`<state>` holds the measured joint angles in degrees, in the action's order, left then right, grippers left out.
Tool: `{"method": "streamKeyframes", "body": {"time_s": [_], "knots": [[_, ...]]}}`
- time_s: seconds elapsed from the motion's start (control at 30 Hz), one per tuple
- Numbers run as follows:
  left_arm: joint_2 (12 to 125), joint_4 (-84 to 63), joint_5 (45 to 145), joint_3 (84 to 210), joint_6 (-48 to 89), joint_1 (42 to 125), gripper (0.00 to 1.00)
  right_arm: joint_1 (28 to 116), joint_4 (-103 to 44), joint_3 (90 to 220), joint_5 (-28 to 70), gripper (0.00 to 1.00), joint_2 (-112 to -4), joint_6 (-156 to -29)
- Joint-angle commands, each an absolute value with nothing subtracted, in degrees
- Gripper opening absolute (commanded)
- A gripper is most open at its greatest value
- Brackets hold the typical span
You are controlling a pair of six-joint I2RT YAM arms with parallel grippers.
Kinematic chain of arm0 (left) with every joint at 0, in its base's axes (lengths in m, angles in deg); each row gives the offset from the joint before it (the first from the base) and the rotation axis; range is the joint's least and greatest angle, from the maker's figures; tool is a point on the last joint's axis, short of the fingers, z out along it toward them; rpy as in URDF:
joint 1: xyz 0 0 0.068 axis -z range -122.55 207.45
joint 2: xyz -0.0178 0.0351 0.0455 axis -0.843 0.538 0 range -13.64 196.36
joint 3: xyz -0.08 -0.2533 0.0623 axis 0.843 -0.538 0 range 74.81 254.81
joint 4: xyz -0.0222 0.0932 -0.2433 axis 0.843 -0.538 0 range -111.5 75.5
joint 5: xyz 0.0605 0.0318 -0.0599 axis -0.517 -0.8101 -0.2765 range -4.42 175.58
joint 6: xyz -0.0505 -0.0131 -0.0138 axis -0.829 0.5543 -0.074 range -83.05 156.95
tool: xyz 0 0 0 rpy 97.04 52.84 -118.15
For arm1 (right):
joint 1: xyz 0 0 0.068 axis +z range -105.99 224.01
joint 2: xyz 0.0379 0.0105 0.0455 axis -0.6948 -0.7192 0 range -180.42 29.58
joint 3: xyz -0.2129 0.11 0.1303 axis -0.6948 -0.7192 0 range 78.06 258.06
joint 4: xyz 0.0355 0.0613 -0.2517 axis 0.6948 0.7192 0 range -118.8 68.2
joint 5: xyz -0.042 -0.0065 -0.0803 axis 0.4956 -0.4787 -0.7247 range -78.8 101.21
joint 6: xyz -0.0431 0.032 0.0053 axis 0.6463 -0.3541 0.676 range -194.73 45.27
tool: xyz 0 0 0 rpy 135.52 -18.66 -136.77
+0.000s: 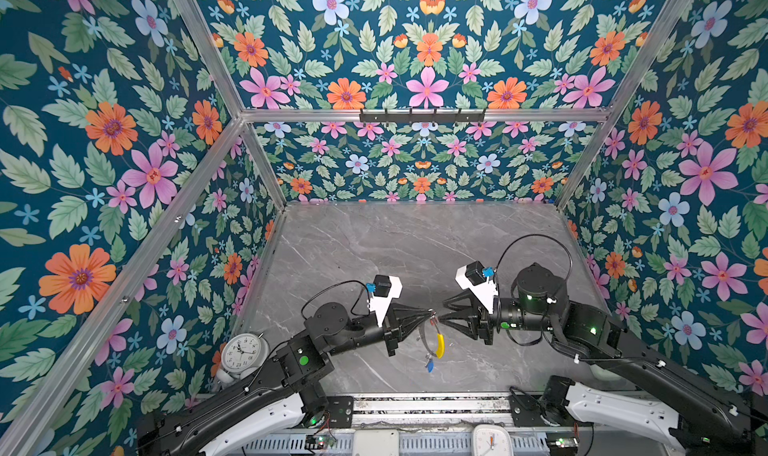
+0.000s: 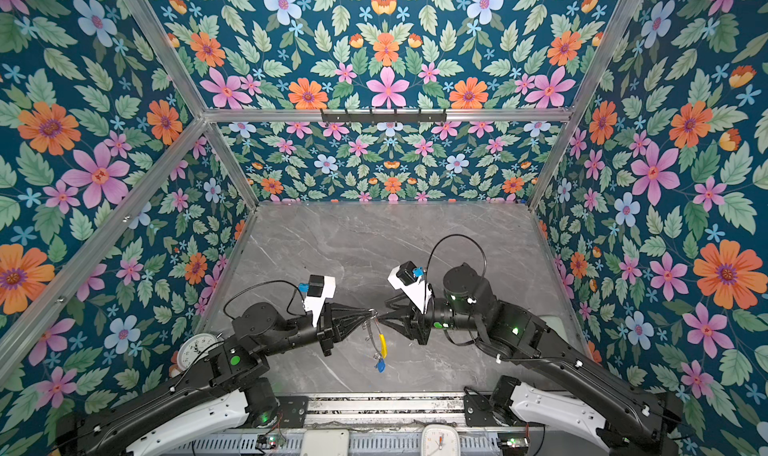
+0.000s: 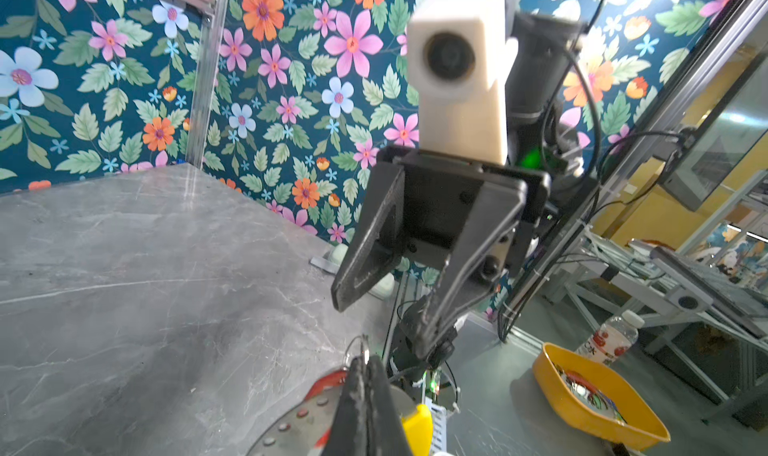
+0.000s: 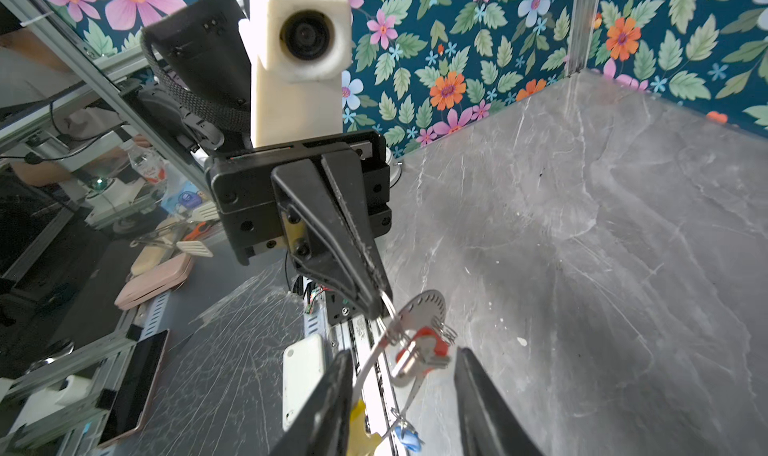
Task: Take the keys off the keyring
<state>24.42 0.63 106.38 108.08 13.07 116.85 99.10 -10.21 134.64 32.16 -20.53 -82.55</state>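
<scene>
Blue-tagged key (image 4: pixel 409 435) is seen lowest on the keyring (image 4: pixel 371 360), below its yellow sleeve (image 1: pixel 439 345). The hoop is hung over the desk (image 1: pixel 374 246). Red-tagged key (image 4: pixel 432 346) is framed between the parted fingers of the right claw (image 4: pixel 403 358) and is not clamped. Left claw (image 4: pixel 374 304) is closed on the hoop wire. As judged, the red key is best pinched at its head and slid along the wire toward the hoop's opening, with the hoop kept steady and the wire not bent. That opening cannot be made out, and whether the red key is threaded on the wire is unclear. In both top views the keys are too small to read.
</scene>
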Motion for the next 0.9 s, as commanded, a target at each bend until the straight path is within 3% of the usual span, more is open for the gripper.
{"method": "streamKeyframes", "body": {"time_s": [0.0,0.3,0.73,0.87], "knots": [[23.47,9.59,103.99,106.53,12.04,116.87,0.0,100.67,-18.66,131.68,23.38,0.42,-19.21,-84.49],[22.96,14.59,100.47,104.04,10.45,116.92,0.0,103.47,-24.02,126.57,23.07,0.45,-18.59,-84.4],[24.61,16.64,101.13,103.64,9.26,116.98,0.0,104.3,-25.16,128.86,21.14,0.44,-23.06,-83.5],[24.18,16.61,100.46,103.37,9.17,116.94,0.0,104.4,-24.25,129.18,20.16,0.32,-23.25,-83.14]]}}
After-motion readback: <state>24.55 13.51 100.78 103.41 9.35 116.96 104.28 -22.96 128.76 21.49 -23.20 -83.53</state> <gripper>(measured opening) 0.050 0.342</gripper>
